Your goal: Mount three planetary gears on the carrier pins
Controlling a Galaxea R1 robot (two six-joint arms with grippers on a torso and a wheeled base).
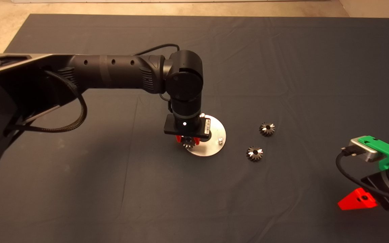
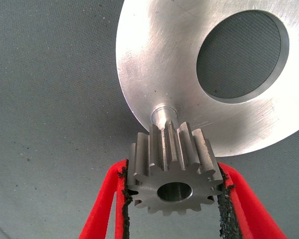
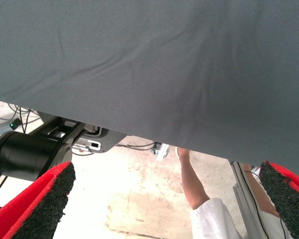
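Left gripper (image 2: 174, 199) clamped on one gear (image 2: 175, 172), bore upright, just beside pin (image 2: 162, 113) at plate (image 2: 159, 55) near-left rim; right gripper (image 3: 164, 209) parked near right, fingers wide apart.

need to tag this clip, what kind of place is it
Probably a robotics lab or test bench, not a factory line: a dark mat draped over a table on a bare floor, cables and metal framing under the edge, and a person's leg standing near the right gripper.

dark mat (image 1: 282, 60), person's leg (image 3: 197, 184), pale floor (image 3: 139, 194)
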